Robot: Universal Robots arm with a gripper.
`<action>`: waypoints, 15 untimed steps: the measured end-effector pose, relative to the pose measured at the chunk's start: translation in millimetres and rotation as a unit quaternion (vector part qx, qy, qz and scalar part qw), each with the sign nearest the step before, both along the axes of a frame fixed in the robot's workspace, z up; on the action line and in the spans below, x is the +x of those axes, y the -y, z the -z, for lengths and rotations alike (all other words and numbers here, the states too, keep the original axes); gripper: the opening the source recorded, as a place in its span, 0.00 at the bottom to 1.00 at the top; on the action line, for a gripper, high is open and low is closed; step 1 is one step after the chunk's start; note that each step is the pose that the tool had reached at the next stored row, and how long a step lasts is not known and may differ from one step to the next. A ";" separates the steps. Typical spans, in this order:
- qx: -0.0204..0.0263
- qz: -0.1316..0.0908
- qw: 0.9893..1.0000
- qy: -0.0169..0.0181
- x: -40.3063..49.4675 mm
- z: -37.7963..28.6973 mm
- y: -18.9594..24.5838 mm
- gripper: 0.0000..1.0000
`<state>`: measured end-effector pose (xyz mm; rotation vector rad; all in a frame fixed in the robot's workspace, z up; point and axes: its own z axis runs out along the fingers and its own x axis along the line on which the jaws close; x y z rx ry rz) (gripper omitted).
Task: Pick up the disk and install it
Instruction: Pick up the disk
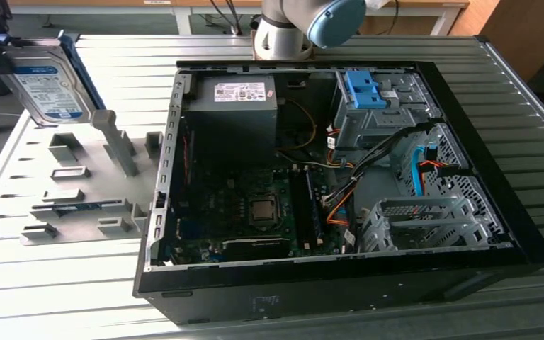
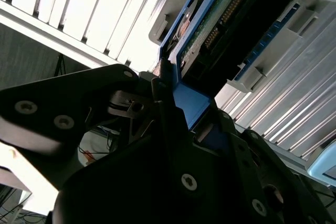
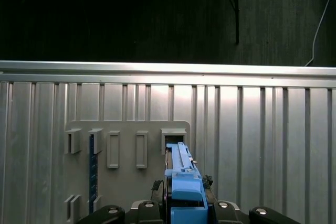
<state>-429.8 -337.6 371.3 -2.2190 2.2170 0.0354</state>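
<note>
- Step in hand: pick-up. My gripper [image 3: 185, 205] is clamped on the disk [image 1: 50, 83], jaws either side of its blue rail.
- Disk pos.: on edge, label showing, over the grey holder plate [image 1: 74, 212] at the exterior view's left. Can't tell if it's clear of the slot.
- Install: not done. Disk is outside the open PC case [image 1: 348, 301].
- Next move req. (my est.): firm grip, clearance over the case wall, disk re-oriented to the bay.
</note>
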 end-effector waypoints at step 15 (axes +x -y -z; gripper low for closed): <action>0.000 0.000 1.000 0.000 0.0 -4.9 0.0 0.36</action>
